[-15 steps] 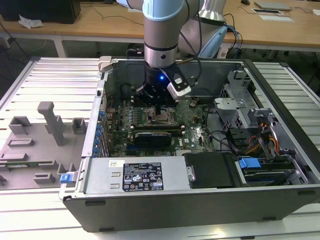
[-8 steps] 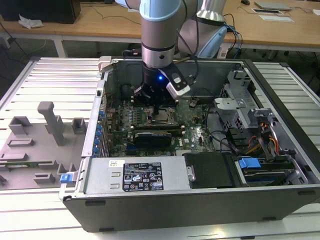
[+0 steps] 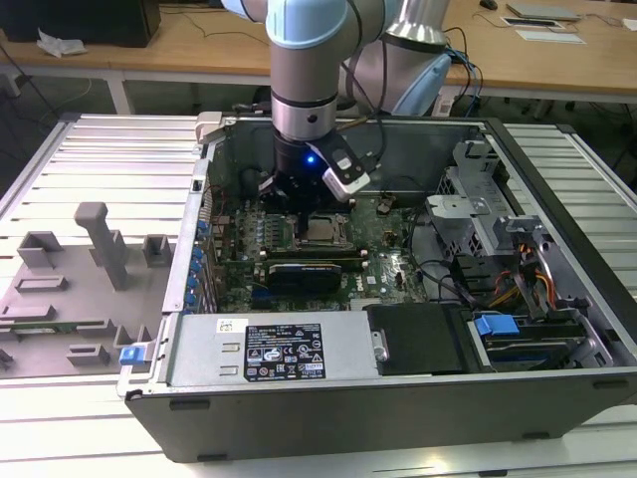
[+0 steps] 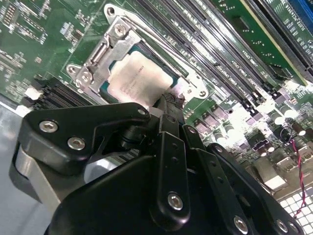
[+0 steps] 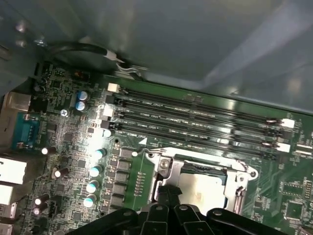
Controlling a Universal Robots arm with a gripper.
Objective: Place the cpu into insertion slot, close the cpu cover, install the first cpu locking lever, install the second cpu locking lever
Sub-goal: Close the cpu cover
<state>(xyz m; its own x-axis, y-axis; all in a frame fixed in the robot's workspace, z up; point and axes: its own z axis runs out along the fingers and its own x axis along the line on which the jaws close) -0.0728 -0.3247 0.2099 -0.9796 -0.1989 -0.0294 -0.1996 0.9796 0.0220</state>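
Note:
The cpu (image 4: 137,78) shows its silvery-beige top in the insertion slot (image 5: 193,170) on the green board, also seen as cpu (image 3: 320,230) and cpu (image 5: 205,188). The cpu cover (image 4: 113,41) lies flat around the chip as a silvery frame. A thin locking lever (image 4: 161,46) runs along the cover's side toward the memory slots. My gripper (image 4: 168,104) is shut, its black tips together at the cover's edge tab; whether they touch it I cannot tell. In the exterior view the gripper (image 3: 299,207) hangs just above the socket, inside the open case.
Long black memory slots (image 5: 195,115) run beside the socket. A black card (image 3: 304,269) lies in front of it, then the power supply (image 3: 269,349). A drive cage (image 3: 488,199) and cables fill the exterior view's right. Grey fixtures (image 3: 90,259) stand outside the case on the left.

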